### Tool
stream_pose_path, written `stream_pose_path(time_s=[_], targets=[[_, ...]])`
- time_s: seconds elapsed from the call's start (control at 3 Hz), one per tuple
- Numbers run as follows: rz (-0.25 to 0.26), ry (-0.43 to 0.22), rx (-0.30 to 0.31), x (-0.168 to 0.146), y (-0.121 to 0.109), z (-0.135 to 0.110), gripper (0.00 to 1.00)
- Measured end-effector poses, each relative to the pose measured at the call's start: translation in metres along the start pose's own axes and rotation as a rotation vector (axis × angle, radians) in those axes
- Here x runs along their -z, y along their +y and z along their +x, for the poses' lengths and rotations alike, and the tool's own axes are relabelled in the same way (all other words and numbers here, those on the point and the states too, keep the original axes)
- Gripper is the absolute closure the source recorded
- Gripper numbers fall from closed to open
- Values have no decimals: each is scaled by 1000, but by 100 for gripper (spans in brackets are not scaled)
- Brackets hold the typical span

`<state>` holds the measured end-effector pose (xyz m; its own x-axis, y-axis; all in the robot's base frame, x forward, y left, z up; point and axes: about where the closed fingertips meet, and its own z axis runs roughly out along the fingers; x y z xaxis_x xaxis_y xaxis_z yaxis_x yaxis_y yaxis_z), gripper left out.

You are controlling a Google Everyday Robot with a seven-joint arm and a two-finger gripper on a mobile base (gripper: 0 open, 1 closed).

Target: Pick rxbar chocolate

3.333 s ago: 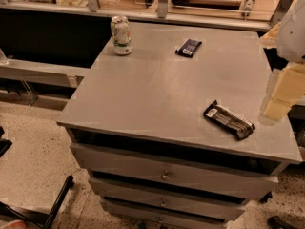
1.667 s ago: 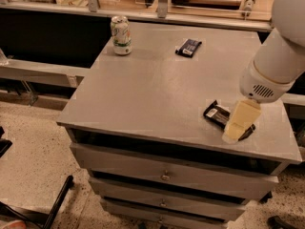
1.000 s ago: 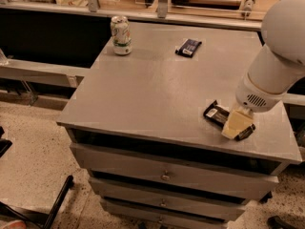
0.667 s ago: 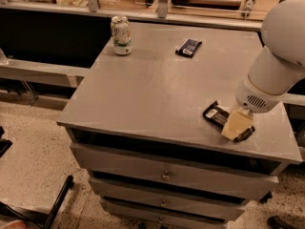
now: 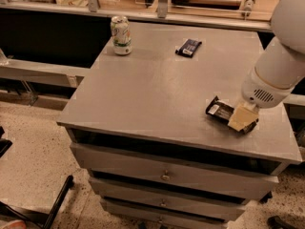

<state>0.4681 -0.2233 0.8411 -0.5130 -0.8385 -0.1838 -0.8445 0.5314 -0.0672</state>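
The rxbar chocolate (image 5: 218, 110), a long flat black wrapper with a white label patch at its left end, lies on the grey cabinet top (image 5: 157, 94) near the front right corner. My gripper (image 5: 243, 119) has come down onto the bar's right half and hides that part. The white arm reaches in from the upper right.
A shorter dark packet with a blue-white panel (image 5: 188, 47) lies at the back middle. A green-and-white can (image 5: 121, 35) stands at the back left. The cabinet has several drawers (image 5: 165, 175) below. A counter with a rail runs behind.
The arm has swung in from the right edge and come down onto the bar's right end. Over the last second the gripper has shut on the bar. The bar has shifted slightly.
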Motion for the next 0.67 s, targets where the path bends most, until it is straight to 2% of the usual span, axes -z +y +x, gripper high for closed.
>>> stream_pose_path(time_s=[0.33, 0.67], targets=[[-36, -80, -3, 23, -12, 0, 100], [-36, -182, 6, 60, -25, -3, 100]])
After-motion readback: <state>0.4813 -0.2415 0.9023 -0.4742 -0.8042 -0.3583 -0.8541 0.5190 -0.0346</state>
